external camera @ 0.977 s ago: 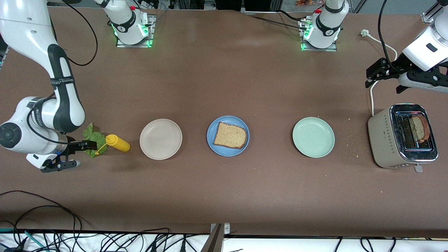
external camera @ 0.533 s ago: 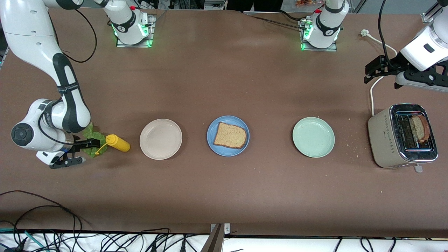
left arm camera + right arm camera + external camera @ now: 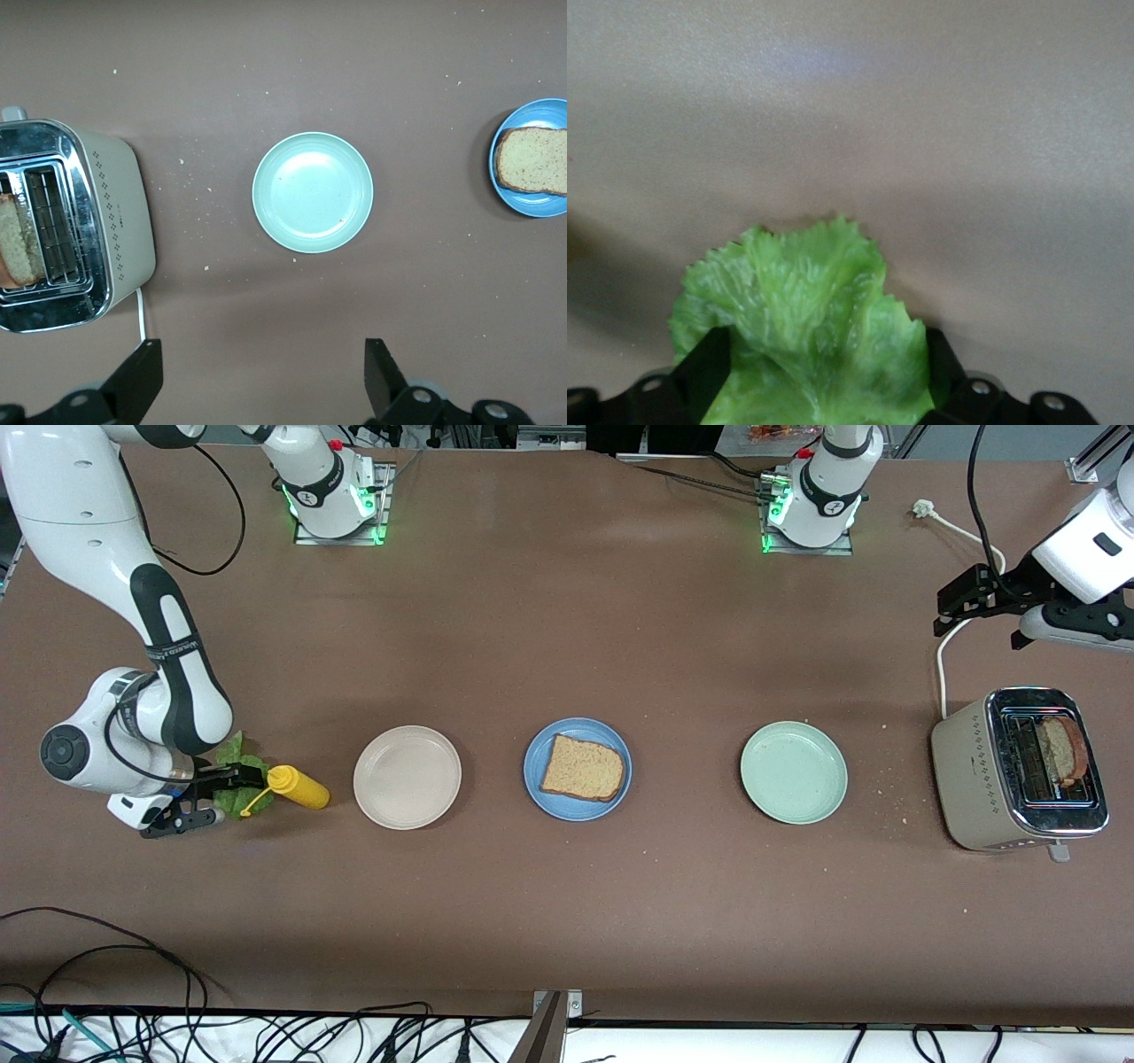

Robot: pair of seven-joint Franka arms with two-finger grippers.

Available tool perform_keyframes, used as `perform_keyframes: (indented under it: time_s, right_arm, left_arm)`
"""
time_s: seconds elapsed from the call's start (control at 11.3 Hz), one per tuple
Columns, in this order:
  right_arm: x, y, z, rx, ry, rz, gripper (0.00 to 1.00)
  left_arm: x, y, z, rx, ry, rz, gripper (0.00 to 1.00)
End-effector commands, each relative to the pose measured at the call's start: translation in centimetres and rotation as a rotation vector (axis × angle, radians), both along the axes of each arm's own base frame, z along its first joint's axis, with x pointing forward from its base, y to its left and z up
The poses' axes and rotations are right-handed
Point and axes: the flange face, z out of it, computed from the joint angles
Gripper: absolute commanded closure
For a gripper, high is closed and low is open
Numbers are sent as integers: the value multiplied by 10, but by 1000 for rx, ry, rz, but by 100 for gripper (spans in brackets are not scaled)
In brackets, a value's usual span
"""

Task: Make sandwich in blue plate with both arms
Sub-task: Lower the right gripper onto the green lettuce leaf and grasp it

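Right hand lowered at lettuce leaf, fingers spread around it, beside mustard bottle | left hand held open above toaster, nothing grasped

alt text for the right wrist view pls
A ruffled green lettuce leaf lies on the brown table, between the two open black fingers of the right tool, which straddle it. Nothing else is in view.
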Motion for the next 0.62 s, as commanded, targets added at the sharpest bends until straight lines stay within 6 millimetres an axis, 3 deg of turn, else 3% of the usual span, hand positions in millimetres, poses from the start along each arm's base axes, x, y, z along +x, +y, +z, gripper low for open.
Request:
perform_keyframes:
  time_s: [0.0, 0.18, 0.27, 0.36, 0.53]
  right_arm:
    - [-8, 0, 4, 23, -17, 44, 37]
    - [-7, 0, 6, 25, -21, 66, 70]
    - [-5, 0, 11, 26, -28, 95, 92]
    - [-4, 0, 16, 26, -33, 101, 100]
    - [0, 3, 37, 26, -60, 103, 100]
  left_arm:
    - [1, 1, 9, -23, 3, 3, 0]
    - [2, 3, 8, -23, 3, 3, 0]
    - [2, 3, 9, -23, 1, 3, 0]
    - [4, 2, 5, -25, 7, 2, 0]
    - [13, 0, 8, -29, -2, 0, 0]
